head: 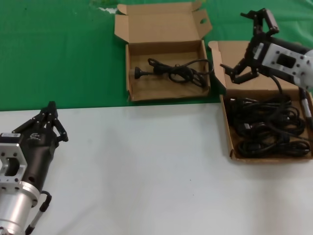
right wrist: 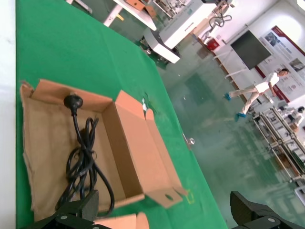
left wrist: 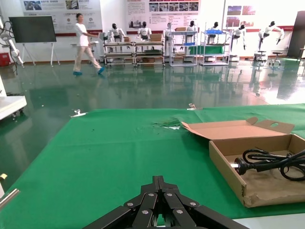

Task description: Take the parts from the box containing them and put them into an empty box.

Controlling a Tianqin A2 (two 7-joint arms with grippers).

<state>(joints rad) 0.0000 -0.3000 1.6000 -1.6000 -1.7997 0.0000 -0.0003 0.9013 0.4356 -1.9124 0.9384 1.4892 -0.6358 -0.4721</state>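
1. The table [head: 146, 166] is filling the head view, its white surface lying across the lower half and a green cloth [head: 54, 54] covering the upper half.
2. The box containing them [head: 266, 127] is sitting at the right edge of the frame, straddling cloth and white surface, with a tangle of black cables [head: 266, 125] heaping inside it.
3. The other box [head: 166, 68] is resting at upper centre on the cloth, lid folded back, already holding one black power cord [head: 173, 72].
4. The left gripper [head: 50, 113] is waiting at lower left over the white surface, its fingers pressed together with nothing between them.
5. The right gripper [head: 247, 46] is hovering at upper right above the far end of the cable-filled box, its fingers spread wide and grasping nothing.
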